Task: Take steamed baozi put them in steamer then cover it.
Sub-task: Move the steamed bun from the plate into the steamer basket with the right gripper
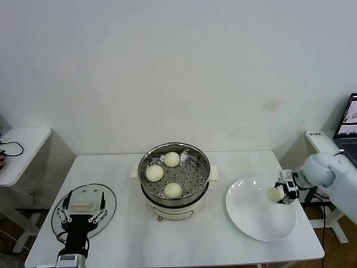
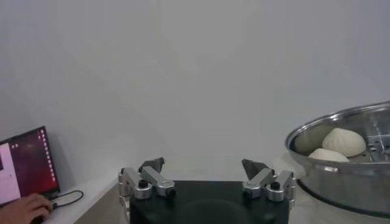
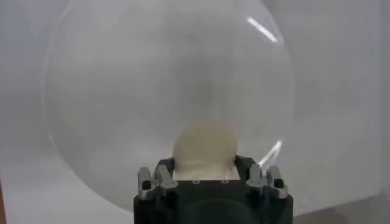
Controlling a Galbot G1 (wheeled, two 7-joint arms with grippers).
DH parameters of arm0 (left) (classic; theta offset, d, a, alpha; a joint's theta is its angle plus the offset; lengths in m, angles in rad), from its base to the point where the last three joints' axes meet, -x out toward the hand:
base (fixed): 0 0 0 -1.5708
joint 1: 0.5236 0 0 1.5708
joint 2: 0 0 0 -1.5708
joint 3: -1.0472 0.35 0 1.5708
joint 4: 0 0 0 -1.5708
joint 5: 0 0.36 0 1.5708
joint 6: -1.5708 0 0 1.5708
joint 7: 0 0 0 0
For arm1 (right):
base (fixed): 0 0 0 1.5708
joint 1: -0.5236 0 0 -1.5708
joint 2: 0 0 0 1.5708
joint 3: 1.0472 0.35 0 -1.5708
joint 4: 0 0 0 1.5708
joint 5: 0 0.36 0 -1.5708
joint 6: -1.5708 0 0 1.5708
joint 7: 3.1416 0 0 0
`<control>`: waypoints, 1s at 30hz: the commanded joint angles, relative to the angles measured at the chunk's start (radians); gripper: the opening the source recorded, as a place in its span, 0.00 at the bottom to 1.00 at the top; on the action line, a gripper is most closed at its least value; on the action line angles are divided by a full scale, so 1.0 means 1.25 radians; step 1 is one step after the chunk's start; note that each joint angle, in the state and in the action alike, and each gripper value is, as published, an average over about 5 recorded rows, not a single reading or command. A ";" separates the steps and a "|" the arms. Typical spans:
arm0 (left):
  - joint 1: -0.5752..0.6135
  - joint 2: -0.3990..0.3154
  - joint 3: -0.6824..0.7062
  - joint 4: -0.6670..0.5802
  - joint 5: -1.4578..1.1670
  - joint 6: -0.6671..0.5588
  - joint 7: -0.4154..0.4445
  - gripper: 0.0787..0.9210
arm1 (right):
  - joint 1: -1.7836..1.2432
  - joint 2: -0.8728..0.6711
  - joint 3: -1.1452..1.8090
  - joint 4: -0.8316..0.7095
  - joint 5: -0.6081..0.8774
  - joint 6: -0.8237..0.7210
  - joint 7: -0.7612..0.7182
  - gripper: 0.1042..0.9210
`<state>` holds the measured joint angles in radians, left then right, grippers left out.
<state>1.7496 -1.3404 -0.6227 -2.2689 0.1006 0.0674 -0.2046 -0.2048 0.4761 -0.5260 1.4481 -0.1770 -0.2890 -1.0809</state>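
Right claw [image 1: 281,193] is clamped on one round cream-white dough bun [image 1: 275,194], above the right edge of the flat white round plate [image 1: 257,220] on the white table [image 1: 122,234]. Right wrist view: same bun [image 3: 204,146] sits between the two dark fingers [image 3: 163,165], plate [image 3: 122,91] filling the background behind it. Can't tell whether the bun touches the plate surface or is just off it.

Round shiny stainless-steel steamer [image 1: 146,162] on its cream-white electric base sits mid-table, uncovered. Three more cream-white buns lie on the perforated inner tray: one at the far side [image 1: 172,159], one on the left [image 1: 154,172], one at the near side [image 1: 173,190]. They are apart from each other. The right part of the tray is bare.

Round clear glass cover [image 1: 109,195] with metal rim and cream-white rectangular handle [image 1: 83,205] lies flat on the table left of the steamer, well apart from it.

Left claw [image 1: 82,215] is over the cover, fingers spread wide on either side of the handle, gripping nothing. Left wrist view: both fingertips [image 2: 152,165] are apart with open space between, steamer rim [image 2: 323,125] and two buns [image 2: 343,141] visible off to one side.

Plate is just right of the steamer, not touching it.
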 commanded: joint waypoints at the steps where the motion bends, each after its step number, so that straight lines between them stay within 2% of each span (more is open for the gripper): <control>1: -0.003 0.003 0.002 0.001 -0.002 0.000 0.001 0.88 | 0.335 -0.011 -0.221 0.087 0.174 -0.051 -0.008 0.64; 7: -0.010 0.009 0.001 0.000 -0.004 0.002 0.001 0.88 | 0.534 0.047 -0.368 0.132 0.282 -0.113 0.016 0.64; 14: -0.016 0.009 -0.001 0.004 -0.006 0.003 0.002 0.88 | 0.691 0.177 -0.501 0.140 0.385 -0.174 0.058 0.64; 21: -0.024 0.006 -0.005 0.007 -0.006 0.005 0.002 0.88 | 0.699 0.300 -0.550 0.140 0.493 -0.249 0.131 0.65; 30: -0.023 0.007 -0.023 0.015 -0.010 0.004 0.003 0.88 | 0.592 0.409 -0.544 0.076 0.534 -0.303 0.205 0.65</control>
<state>1.7216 -1.3318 -0.6466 -2.2526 0.0892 0.0735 -0.2017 0.5433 0.8096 -1.1280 1.5897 0.3718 -0.5784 -0.9223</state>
